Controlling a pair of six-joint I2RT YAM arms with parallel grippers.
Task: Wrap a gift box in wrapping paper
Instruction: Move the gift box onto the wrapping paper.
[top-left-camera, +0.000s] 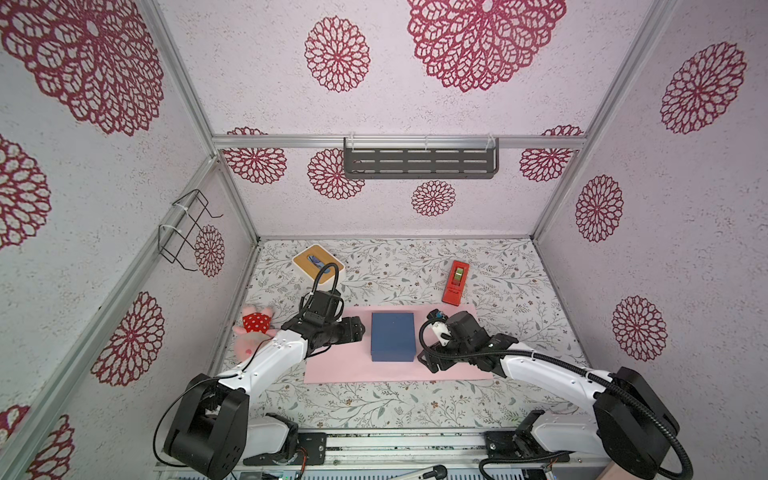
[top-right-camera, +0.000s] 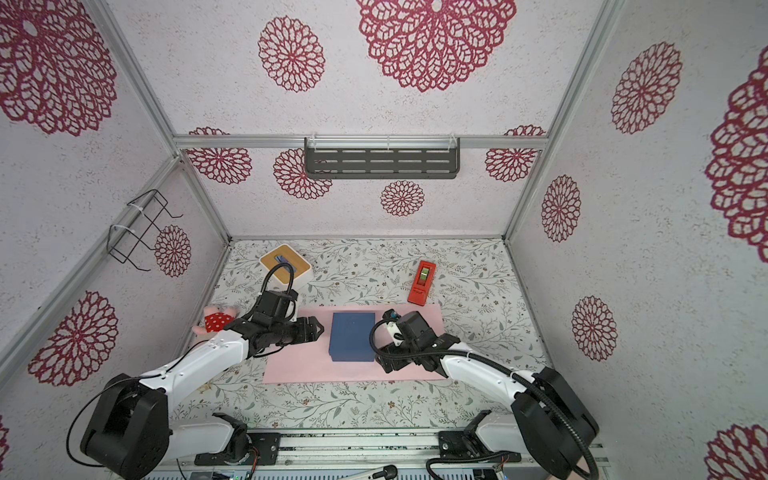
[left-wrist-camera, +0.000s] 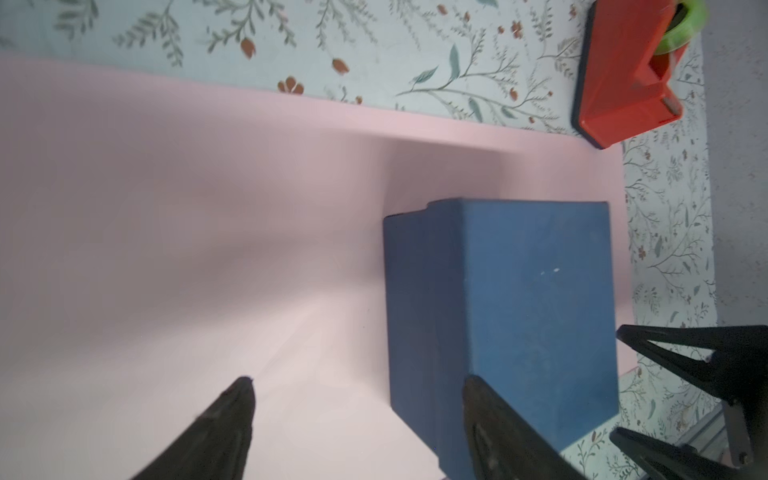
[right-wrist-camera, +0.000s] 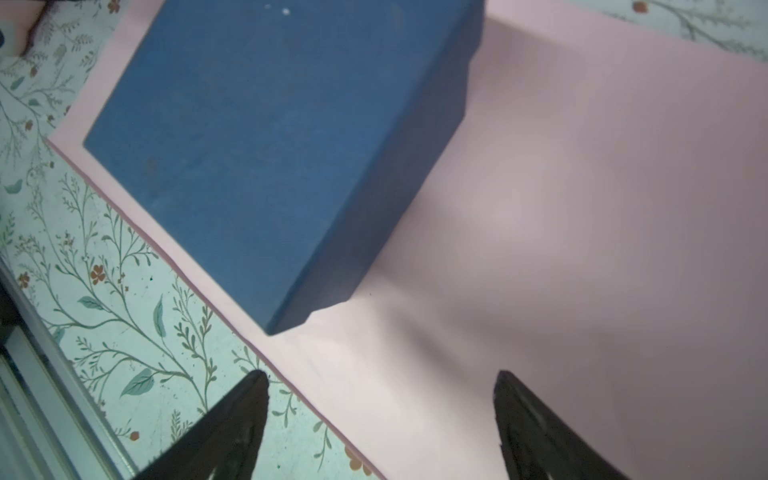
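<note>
The navy-blue gift box (top-left-camera: 392, 336) (top-right-camera: 352, 336) stands on the middle of the pale pink wrapping paper (top-left-camera: 332, 365) (top-right-camera: 299, 365), which lies flat on the table. My left gripper (top-left-camera: 360, 328) (left-wrist-camera: 359, 380) is open just left of the box, low over the paper, holding nothing; the box (left-wrist-camera: 498, 311) is in the right half of its view. My right gripper (top-left-camera: 428, 361) (right-wrist-camera: 381, 374) is open at the box's near right corner (right-wrist-camera: 270, 145), straddling the paper's (right-wrist-camera: 582, 208) front edge, empty.
A red tape dispenser (top-left-camera: 456, 282) (left-wrist-camera: 623, 75) sits behind the paper's right end. A white box with a wooden top (top-left-camera: 318, 264) stands at the back left. A pink plush toy (top-left-camera: 255, 328) lies by the left wall, beside my left arm.
</note>
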